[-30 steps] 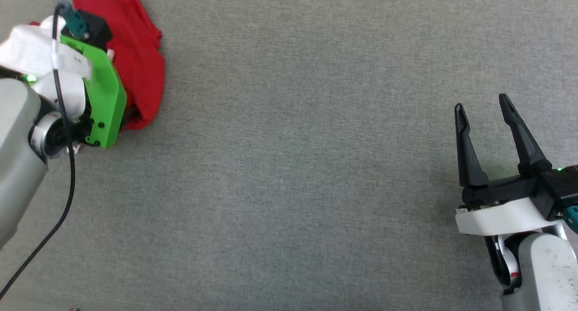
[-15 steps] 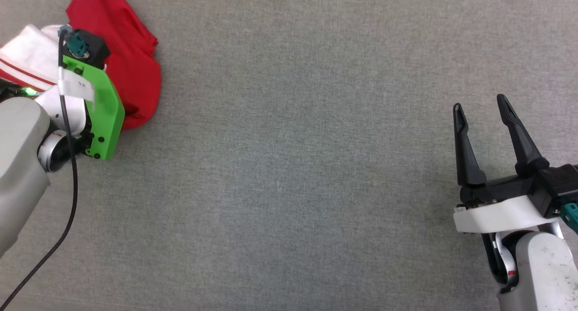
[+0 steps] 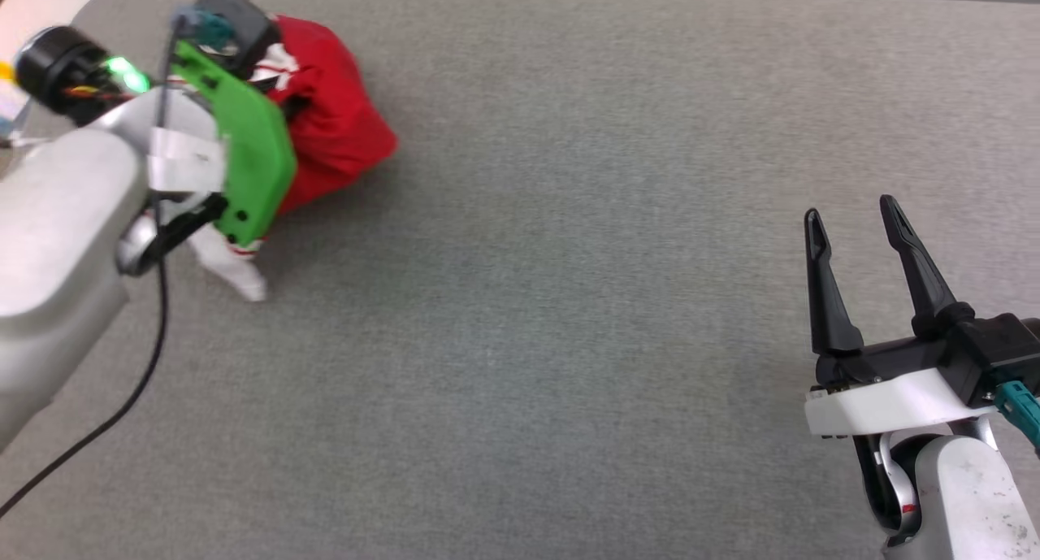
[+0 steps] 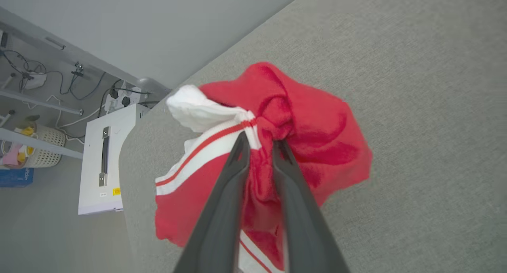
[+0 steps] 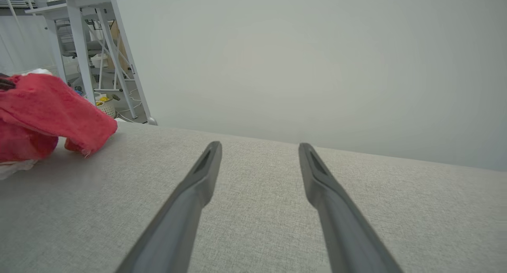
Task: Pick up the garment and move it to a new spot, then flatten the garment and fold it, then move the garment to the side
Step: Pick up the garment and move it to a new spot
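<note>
A grey fabric tabletop point(image 3: 569, 340) meets a pale wall point(image 5: 317, 47), white desk point(image 5: 81, 51) beyond.

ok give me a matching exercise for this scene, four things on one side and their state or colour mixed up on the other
Things:
1. left gripper
2. right gripper
3. garment
4. work surface

States:
A. grey, woven-looking
B. open, nothing between its fingers
C. bunched up, red with white striped trim
D. shut on red cloth

Pairs: 1-D, 2-B, 3-C, 4-A
</note>
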You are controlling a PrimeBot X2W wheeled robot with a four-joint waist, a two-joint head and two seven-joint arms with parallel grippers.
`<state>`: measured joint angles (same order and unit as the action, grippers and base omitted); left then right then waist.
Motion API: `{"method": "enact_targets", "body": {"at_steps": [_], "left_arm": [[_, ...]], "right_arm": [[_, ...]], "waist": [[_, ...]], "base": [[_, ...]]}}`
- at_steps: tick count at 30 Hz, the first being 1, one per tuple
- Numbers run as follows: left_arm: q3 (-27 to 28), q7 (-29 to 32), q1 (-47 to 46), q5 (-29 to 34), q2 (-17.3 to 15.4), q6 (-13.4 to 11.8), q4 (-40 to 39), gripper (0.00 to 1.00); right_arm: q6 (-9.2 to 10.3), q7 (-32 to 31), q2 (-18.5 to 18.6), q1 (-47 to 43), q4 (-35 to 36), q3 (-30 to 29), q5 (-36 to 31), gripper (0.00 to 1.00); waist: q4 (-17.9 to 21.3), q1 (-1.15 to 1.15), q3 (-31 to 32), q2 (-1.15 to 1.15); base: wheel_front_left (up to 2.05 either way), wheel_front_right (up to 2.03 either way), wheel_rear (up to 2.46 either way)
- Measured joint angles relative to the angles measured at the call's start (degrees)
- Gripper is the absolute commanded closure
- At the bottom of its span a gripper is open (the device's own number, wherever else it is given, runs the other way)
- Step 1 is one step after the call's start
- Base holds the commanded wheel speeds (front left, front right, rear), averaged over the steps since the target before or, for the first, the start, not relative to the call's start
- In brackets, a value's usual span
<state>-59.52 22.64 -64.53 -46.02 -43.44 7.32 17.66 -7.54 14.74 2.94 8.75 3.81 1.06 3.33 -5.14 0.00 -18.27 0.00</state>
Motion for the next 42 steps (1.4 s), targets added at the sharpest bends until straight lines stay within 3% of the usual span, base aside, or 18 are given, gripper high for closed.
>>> {"method": "enact_targets", "body": {"at_steps": [10, 20, 25, 31, 38, 39, 40, 42], "left_arm": [[-6.5, -4.5, -4.2, 5.8, 11.1, 0.0, -2.8, 1.00], [-13.3, -13.4, -7.3, 11.6, 29.3, 0.0, 4.9, 1.00], [-13.6, -15.4, -5.1, 14.5, 36.1, 0.0, 8.9, 1.00], [-13.9, -11.2, 5.6, 21.4, 39.0, 0.0, 9.9, 1.00], [-13.9, -13.9, 7.4, 22.2, 39.7, 0.0, 11.1, 1.00], [-13.9, -15.1, 7.2, 22.0, 39.8, 0.0, 11.5, 0.74], [-14.0, -16.9, 6.9, 21.9, 39.8, 0.0, 11.9, 0.00], [-13.9, -20.9, 6.0, 21.0, 39.9, 0.0, 12.8, 0.00]], "right_arm": [[0.00, 0.0, -0.1, -0.2, 0.4, -1.4, 3.1, 0.00], [0.00, 0.0, -0.1, -0.1, 0.9, -5.3, 5.2, 0.00], [0.00, 0.0, -0.1, 0.0, 0.9, -7.6, 6.0, 0.00], [0.00, 0.0, -0.1, 1.2, 0.7, -7.9, 6.1, 0.00], [0.00, 0.0, -0.1, 1.9, 0.0, -8.0, 5.9, 0.00], [0.00, 0.0, -0.1, 1.9, -0.1, -8.1, 5.8, 0.00], [0.00, 0.0, -0.1, 1.9, -0.1, -8.3, 5.7, 0.00], [0.00, 0.0, -0.1, 1.6, -0.4, -8.5, 5.4, 0.00]], "waist": [[7.2, 0.00, 0.5, 0.00], [13.7, 0.00, -2.6, 0.00], [15.0, 0.00, -5.3, 0.00], [15.8, 0.00, -8.3, 0.00], [15.8, 0.00, -8.9, 0.00], [15.7, 0.00, -8.6, 0.00], [15.5, 0.00, -8.2, 0.00], [15.1, 0.00, -7.3, 0.00]], "base": [[0.00, 0.00, 0.00], [0.00, 0.00, 0.00], [0.00, 0.00, 0.00], [0.00, 0.00, 0.00], [0.00, 0.00, 0.00], [0.00, 0.00, 0.00], [0.00, 0.00, 0.00], [0.00, 0.00, 0.00]]}}
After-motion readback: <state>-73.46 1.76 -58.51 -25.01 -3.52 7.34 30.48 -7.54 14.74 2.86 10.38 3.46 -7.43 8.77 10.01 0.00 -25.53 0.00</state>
